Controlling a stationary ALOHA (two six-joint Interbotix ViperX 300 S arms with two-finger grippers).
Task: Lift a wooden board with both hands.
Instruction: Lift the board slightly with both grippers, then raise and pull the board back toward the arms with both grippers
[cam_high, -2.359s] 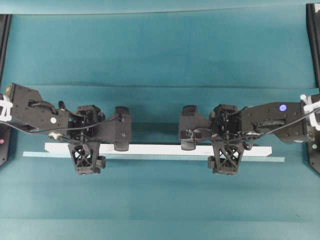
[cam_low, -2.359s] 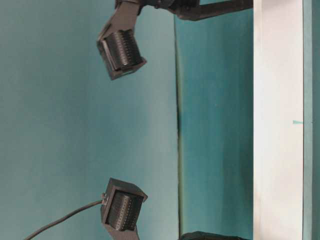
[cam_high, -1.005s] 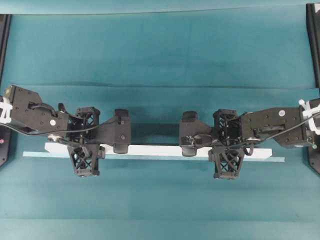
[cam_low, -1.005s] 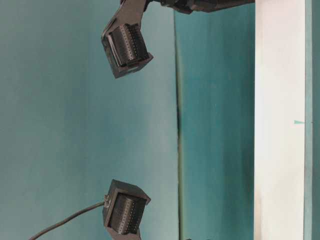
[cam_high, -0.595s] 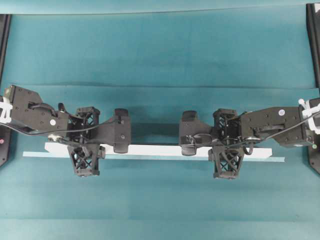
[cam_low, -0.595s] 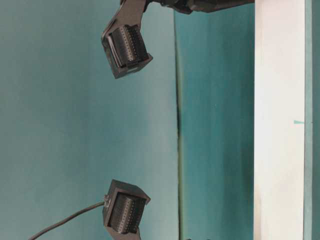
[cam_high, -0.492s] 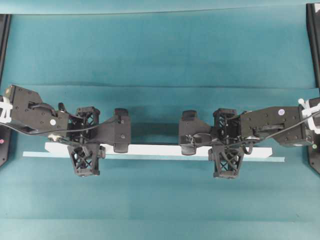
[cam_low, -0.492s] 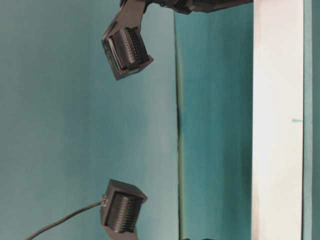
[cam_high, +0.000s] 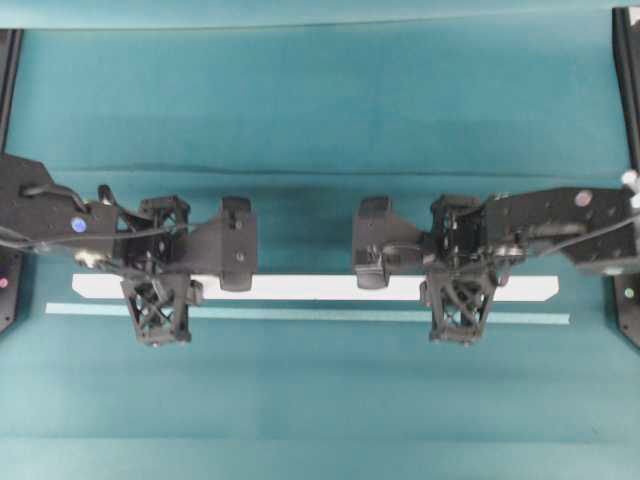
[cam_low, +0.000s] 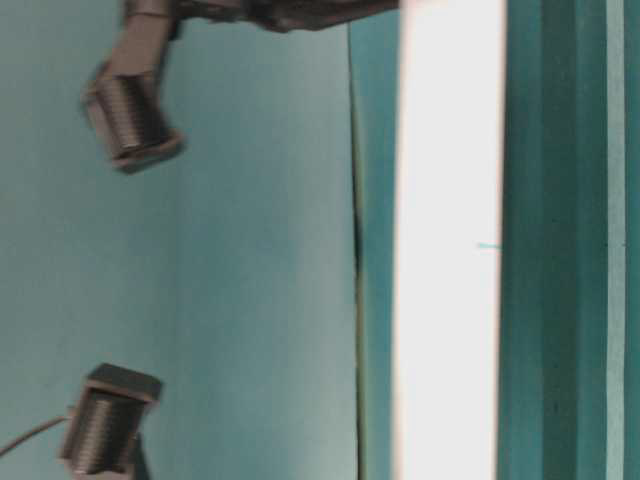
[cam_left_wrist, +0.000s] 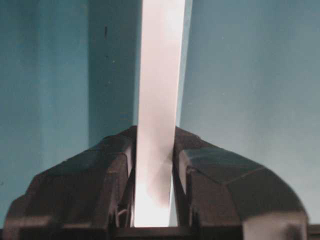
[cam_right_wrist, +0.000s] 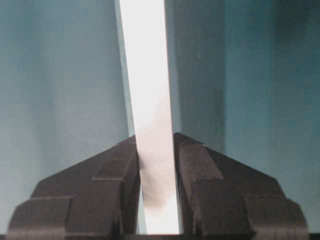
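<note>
Wrist views give me what the overhead hides: each black, blocky pincer, left pincer (cam_left_wrist: 152, 165) and right pincer (cam_right_wrist: 156, 165), pinches the wooden board (cam_high: 315, 288) edgewise between its fingers. From above, that flat white plank with bevelled ends lies apart from the teal tape line (cam_high: 300, 314) on the cloth-covered tabletop (cam_high: 320, 100).

Long, narrow white wooden board (cam_high: 312, 288) with slanted ends, lying level and stretching left to right across the overhead view. Sitting apart from the thin pale tape line just beside it. Being clamped near each end between black fingers (cam_left_wrist: 107, 165), face bright and slightly blurred.
</note>
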